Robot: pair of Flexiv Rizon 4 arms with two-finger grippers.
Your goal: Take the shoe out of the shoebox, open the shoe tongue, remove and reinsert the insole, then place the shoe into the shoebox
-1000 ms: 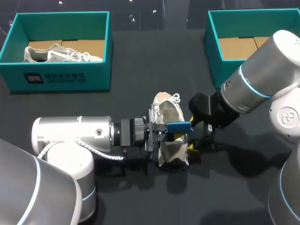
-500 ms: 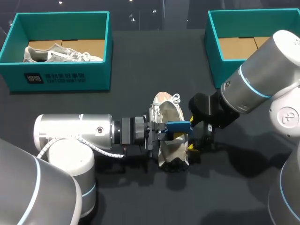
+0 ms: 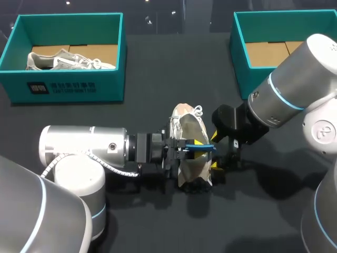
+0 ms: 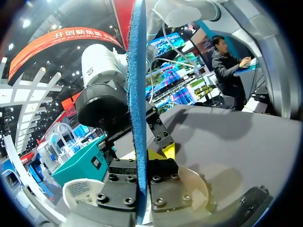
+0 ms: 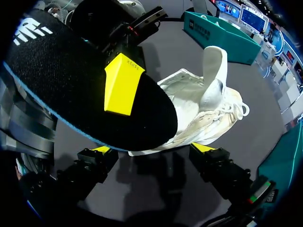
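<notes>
At the far left of the dark desk stands the left shoebox, teal, with a grey shoe lying on its side on the cardboard inside. In front of it the left arm lies level across the desk towards the middle. The left tool is clamped on the insole, one finger on each face. From its own wrist view the insole shows edge-on as a thin blue strip standing upright; from the right wrist view its black top face shows, with a yellow fingertip pressed flat on it. The insole is held above the white shoe, which rests on the desk at the middle, out of both boxes, its tongue pulled up. The right tool sits low at the shoe's right side with its fingers spread wide, both on that side, a gap showing beside one of them. The right arm comes in from the right, and the right shoebox stands behind it
</notes>
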